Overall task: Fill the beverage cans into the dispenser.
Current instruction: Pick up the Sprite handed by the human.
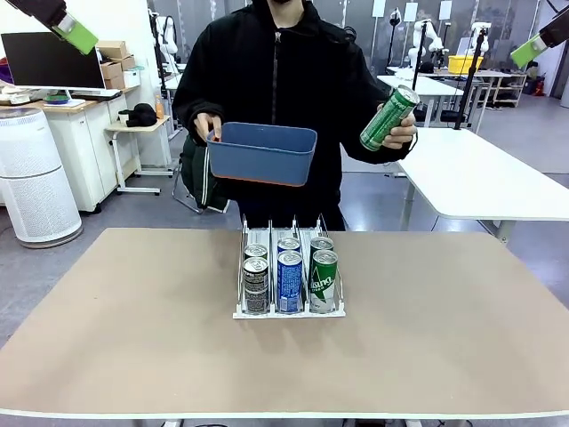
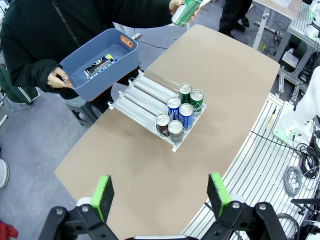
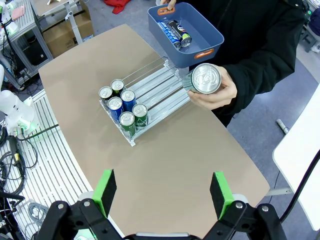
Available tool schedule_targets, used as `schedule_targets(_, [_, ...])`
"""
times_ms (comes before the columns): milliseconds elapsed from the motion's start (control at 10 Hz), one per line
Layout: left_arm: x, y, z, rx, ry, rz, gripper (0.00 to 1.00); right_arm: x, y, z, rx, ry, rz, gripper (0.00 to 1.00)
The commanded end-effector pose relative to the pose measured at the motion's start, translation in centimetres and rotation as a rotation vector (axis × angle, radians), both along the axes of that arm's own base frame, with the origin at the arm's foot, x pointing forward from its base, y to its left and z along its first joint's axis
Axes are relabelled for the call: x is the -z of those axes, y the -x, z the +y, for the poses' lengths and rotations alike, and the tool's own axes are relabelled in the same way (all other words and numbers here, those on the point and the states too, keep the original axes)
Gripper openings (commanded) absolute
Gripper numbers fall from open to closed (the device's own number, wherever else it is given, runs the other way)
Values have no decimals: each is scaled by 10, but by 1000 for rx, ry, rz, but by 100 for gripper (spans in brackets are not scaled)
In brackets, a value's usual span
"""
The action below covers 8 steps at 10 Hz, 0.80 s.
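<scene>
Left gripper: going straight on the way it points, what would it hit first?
Probably the bare table short of the dispenser; nothing shows between it and the left gripper, though depth is unclear.

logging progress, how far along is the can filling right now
Done: six cans stand in the dispenser, two per lane. In hand: the person holds a green can and a bin with more cans. Left: those cans; left gripper and right gripper are open, empty.

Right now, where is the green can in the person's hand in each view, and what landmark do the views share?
Front view: green can, upper right.
Left wrist view: green can, top edge.
Right wrist view: green can, right of centre.
Shared landmark: the dispenser.
</scene>
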State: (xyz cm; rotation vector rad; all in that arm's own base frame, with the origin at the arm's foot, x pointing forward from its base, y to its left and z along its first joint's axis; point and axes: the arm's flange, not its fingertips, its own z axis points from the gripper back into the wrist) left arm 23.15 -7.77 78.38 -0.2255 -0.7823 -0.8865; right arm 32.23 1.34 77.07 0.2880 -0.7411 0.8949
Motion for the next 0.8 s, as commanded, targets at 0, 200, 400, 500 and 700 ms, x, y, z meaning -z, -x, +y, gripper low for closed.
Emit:
schedule_targets(0, [0, 0, -1, -8, 11, 1, 100, 0, 0, 0, 1, 0, -1, 100])
schedule_targets(200, [0, 0, -1, -8, 11, 1, 100, 0, 0, 0, 1, 0, -1, 100])
schedule_targets(400, [0, 0, -1, -8, 11, 1, 100, 0, 0, 0, 1, 0, -1, 100])
schedule_targets(500, [0, 0, -1, -8, 11, 1, 100, 0, 0, 0, 1, 0, -1, 100])
schedule_targets(700, [0, 0, -1, -8, 11, 1, 100, 0, 0, 0, 1, 0, -1, 100])
